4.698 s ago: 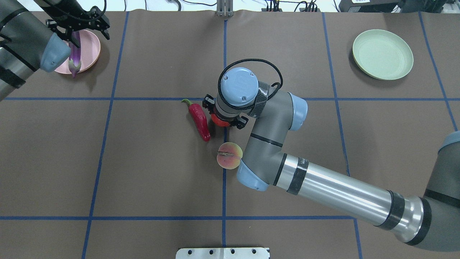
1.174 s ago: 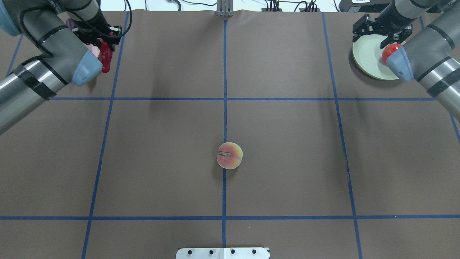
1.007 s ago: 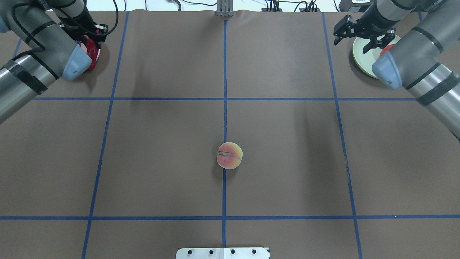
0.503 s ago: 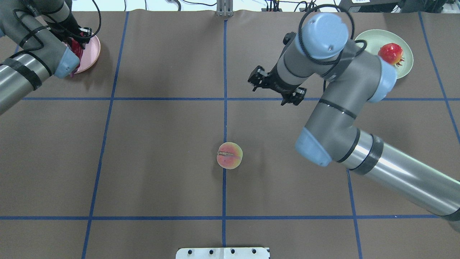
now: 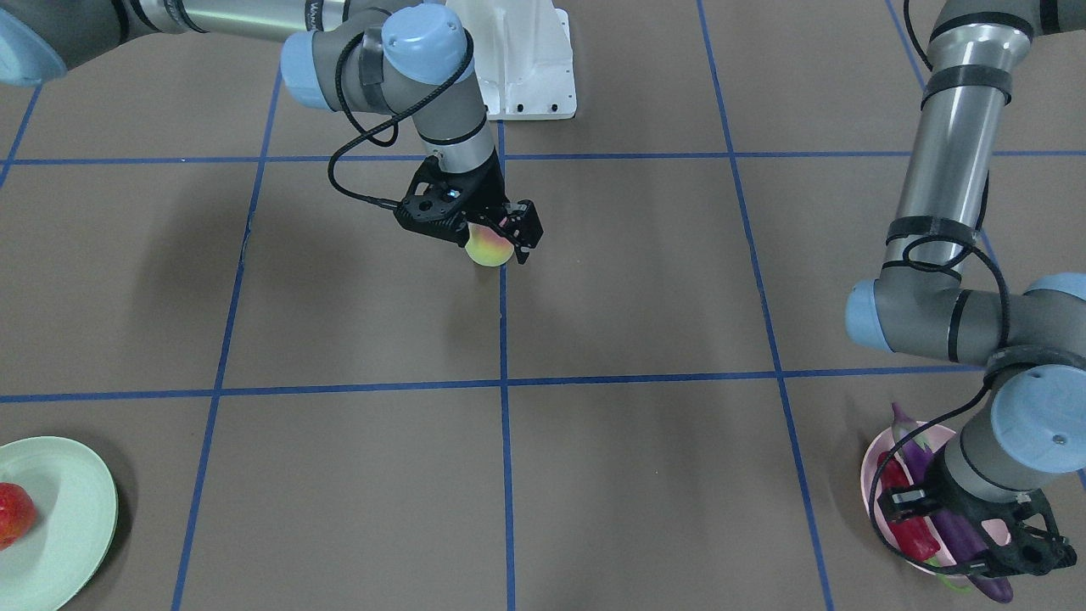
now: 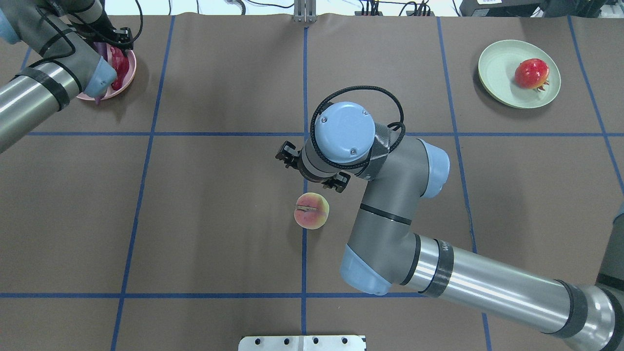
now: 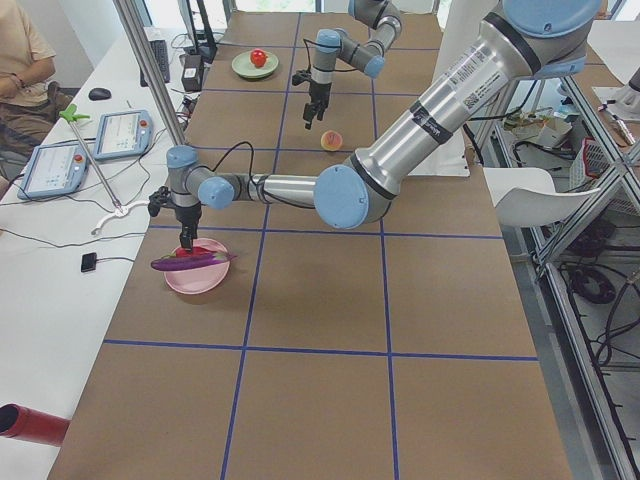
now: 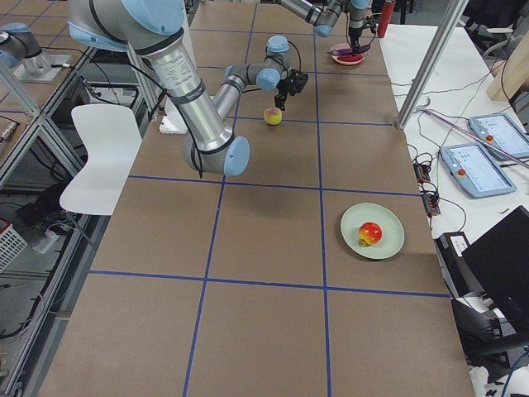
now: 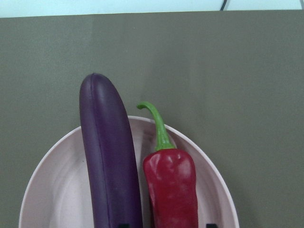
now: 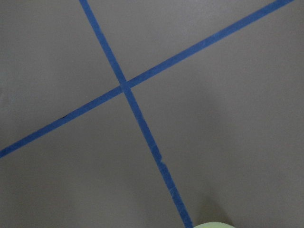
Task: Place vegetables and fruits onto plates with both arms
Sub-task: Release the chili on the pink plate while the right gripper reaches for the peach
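Note:
The peach (image 6: 311, 210) lies on the brown table near its middle. My right gripper (image 6: 313, 169) is open and empty, raised just beyond the peach; in the front view (image 5: 496, 246) it overlaps the peach (image 5: 488, 252). The peach's edge shows at the bottom of the right wrist view (image 10: 213, 225). The pomegranate (image 6: 531, 73) sits on the green plate (image 6: 497, 73). The eggplant (image 9: 110, 161) and red chili (image 9: 171, 190) lie side by side on the pink plate (image 9: 57, 190). My left gripper (image 5: 971, 530) hangs open over them, its fingers on either side of the chili.
Blue tape lines (image 6: 304, 253) divide the brown table into squares. The white robot base (image 6: 302, 342) is at the near edge. The green plate is at the far right corner, the pink plate (image 6: 127, 82) at the far left.
My right arm left the pomegranate on the green plate and swung to just above the peach. My left gripper set the chili down beside the eggplant and opened.

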Motion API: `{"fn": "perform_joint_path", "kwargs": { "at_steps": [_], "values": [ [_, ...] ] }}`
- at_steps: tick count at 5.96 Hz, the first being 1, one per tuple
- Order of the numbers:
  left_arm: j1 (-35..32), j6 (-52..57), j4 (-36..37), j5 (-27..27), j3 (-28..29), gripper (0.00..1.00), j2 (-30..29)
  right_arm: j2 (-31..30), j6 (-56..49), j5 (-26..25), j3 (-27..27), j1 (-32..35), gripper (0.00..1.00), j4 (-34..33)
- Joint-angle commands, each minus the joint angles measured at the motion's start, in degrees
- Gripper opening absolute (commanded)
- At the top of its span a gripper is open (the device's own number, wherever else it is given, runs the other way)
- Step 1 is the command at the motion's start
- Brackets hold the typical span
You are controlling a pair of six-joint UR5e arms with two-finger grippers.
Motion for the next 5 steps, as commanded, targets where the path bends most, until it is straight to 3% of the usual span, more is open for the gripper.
{"fn": "perform_joint_path", "kwargs": {
  "at_steps": [1, 2, 4, 5],
  "values": [
    [-0.2, -3.4, -0.9, 0.0, 0.7, 1.0, -1.6, 1.3, 2.5, 4.9, -1.6, -1.1, 1.0, -3.9],
    [-0.2, -3.4, -1.0, 0.0, 0.6, 1.0, -1.6, 5.1, -5.2, 8.2, -1.4, 1.8, 1.0, -13.1],
    [-0.4, -3.4, -1.1, -0.2, 0.4, 1.0, -1.6, 4.9, -7.8, 8.1, -4.2, -0.1, 1.0, -14.0],
    [-1.3, -3.6, 0.6, -2.2, -2.7, 1.0, -2.7, 4.9, -8.6, 8.5, -5.8, -0.7, 1.0, -13.9]
  ]
}}
